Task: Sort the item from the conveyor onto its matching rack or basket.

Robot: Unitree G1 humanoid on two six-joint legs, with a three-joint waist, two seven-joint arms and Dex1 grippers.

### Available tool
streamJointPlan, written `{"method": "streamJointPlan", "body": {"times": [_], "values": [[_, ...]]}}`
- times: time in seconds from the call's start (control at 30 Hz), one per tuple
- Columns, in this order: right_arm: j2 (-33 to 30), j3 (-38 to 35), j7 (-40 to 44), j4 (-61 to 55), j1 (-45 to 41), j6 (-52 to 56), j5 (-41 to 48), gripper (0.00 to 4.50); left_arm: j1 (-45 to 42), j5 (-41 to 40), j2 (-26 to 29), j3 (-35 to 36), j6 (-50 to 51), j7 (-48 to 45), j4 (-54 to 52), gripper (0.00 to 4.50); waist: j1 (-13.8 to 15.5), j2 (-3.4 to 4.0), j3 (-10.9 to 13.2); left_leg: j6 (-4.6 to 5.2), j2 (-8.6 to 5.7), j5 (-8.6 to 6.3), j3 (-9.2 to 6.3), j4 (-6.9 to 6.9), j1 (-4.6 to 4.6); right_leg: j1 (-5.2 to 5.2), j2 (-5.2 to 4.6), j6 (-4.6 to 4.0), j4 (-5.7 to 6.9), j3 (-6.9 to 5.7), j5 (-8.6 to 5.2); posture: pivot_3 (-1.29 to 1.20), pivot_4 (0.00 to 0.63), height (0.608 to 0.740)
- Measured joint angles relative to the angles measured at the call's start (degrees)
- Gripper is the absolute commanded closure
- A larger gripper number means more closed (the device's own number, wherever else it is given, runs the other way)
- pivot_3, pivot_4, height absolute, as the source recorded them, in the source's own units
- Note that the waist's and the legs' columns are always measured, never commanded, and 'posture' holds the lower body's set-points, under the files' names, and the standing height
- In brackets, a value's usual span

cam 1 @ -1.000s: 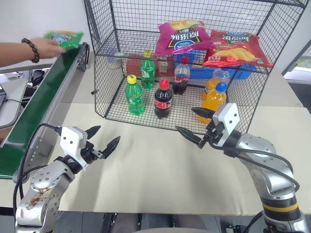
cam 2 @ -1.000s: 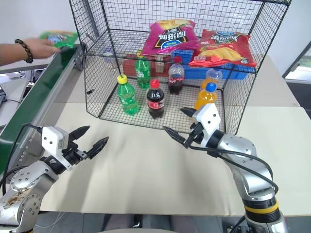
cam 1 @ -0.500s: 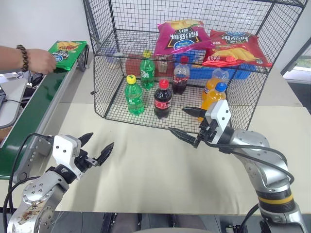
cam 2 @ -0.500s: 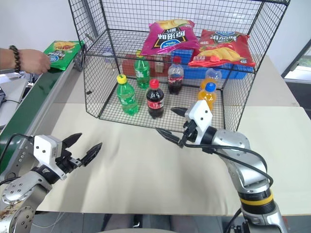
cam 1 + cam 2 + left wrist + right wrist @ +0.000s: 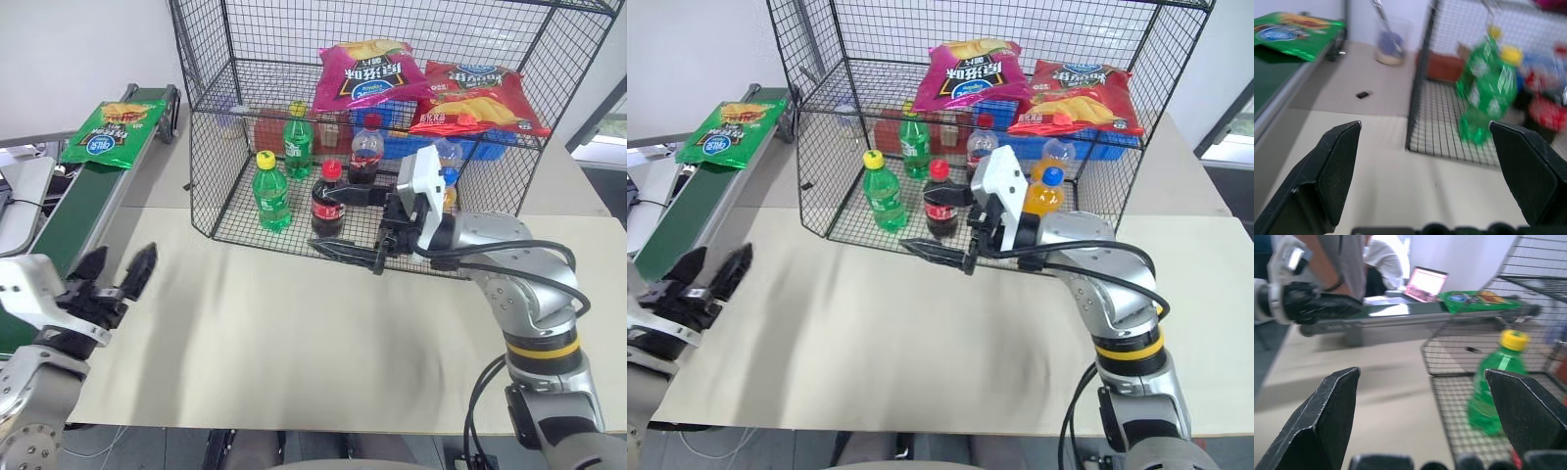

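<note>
The item, a shiny green crisp bag with a blue oval logo, lies flat on the far end of the conveyor, a dark green belt running along the table's left side. The rack is a large black wire cage behind the table, with a magenta bag and a red bag on its upper shelf. My left gripper stands open and empty beside the belt, well short of the bag. My right gripper is open and empty, pointing left just in front of the cage's lower front.
Green, cola and orange bottles stand on the cage floor, with a blue basket behind them. A beige table top lies between my arms. A clear cup stands left of the cage.
The person's hand set the green bag on the belt and withdrew; the bag has come nearer. My left gripper swung left and up. My right gripper rose and moved left to the cage front.
</note>
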Motion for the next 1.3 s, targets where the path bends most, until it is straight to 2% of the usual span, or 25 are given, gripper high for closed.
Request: {"method": "streamJointPlan", "body": {"times": [0.07, 0.23, 0.37, 0.5, 0.9, 1.3], "values": [[0.6, 0.1, 0.7, 0.4, -1.1, 0.0, 0.7, 0.00, 0.1, -5.0, 0.1, 3.2, 0.0, 5.0, 1.3, 0.04, -0.1, 0.00, 0.0, 0.00, -0.01, 0.00, -0.02, 0.00, 0.01, 0.00, -0.02, 0.00, 0.02, -0.03, 0.00, 0.00, 0.150, 0.740], [1.7, 0.7, 1.3, 1.8, -2.8, 0.0, 1.2, 0.00, 1.2, -10.9, 0.8, 5.8, 0.3, 12.2, 4.1, 0.04, 0.1, 0.00, 0.0, 0.00, -0.05, 0.00, -0.06, 0.01, 0.01, 0.02, -0.04, 0.00, 0.02, -0.09, 0.00, 0.00, 0.150, 0.740], [2.8, 1.3, 1.6, 2.4, -6.5, 1.3, 2.1, 0.00, -2.8, -17.2, 2.3, 11.3, -2.0, 22.9, 12.6, 0.04, -0.1, -0.04, 0.0, 0.00, 0.00, 0.00, -0.11, 0.03, 0.02, 0.00, 0.03, -0.01, 0.05, -0.12, 0.00, 0.00, 0.150, 0.740], [3.3, 1.3, 1.5, 2.4, -7.9, 2.9, 3.9, 0.00, -3.7, -23.3, 3.9, 13.2, -1.9, 28.1, 19.7, 0.04, 0.2, -0.04, 0.0, 0.00, -0.05, 0.00, -0.13, 0.03, 0.01, 0.01, -0.15, -0.01, 0.05, -0.23, 0.00, 0.00, 0.150, 0.740], [2.9, 1.3, 1.2, 2.1, -8.9, 5.3, 5.3, 0.00, -4.7, -37.9, 6.3, 12.5, 1.0, 28.3, 30.1, 0.04, 0.4, -0.09, -0.1, -0.01, -0.14, 0.00, -0.14, 0.03, 0.01, 0.00, -0.33, -0.01, 0.05, -0.30, 0.00, 0.00, 0.150, 0.740], [1.8, 1.1, -0.7, 1.0, -8.9, 6.0, 5.3, 0.00, -5.9, -40.6, 7.9, 13.1, 0.7, 25.5, 36.2, 0.04, 0.8, -0.07, -0.1, 0.00, -0.15, 0.00, -0.13, 0.02, 0.03, 0.01, -0.38, -0.01, 0.04, -0.30, 0.00, 0.00, 0.150, 0.740]]}}
